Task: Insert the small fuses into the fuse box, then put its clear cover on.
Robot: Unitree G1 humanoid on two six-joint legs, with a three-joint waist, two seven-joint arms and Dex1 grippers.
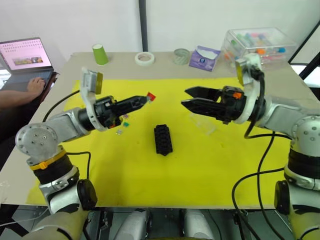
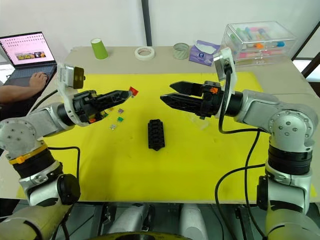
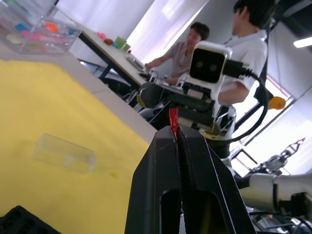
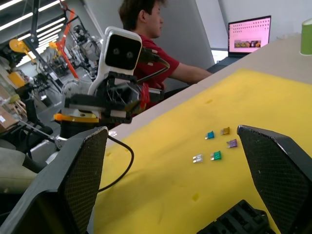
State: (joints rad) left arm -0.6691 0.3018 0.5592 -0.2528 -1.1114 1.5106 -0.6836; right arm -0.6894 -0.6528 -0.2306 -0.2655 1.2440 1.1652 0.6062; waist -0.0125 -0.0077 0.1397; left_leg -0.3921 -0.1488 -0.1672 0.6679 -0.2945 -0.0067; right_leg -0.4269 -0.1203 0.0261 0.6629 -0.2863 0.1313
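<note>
The red fuse (image 1: 151,96), tiny, stiff and light, is pinched at the tips of the left gripper (image 1: 143,100) above the mat, left of the fuse box (image 1: 163,139). Likely slippery, it needs a firm pinch on its plastic head. The right gripper (image 1: 189,98) hovers open-jawed over the cover (image 2: 200,120).

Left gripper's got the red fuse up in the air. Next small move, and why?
Probably carry the left gripper right, toward the other gripper, to hand over the fuse. It is shut on the red fuse, held above the mat, while the box's slots look unfilled. The open right gripper hovers empty.
</note>
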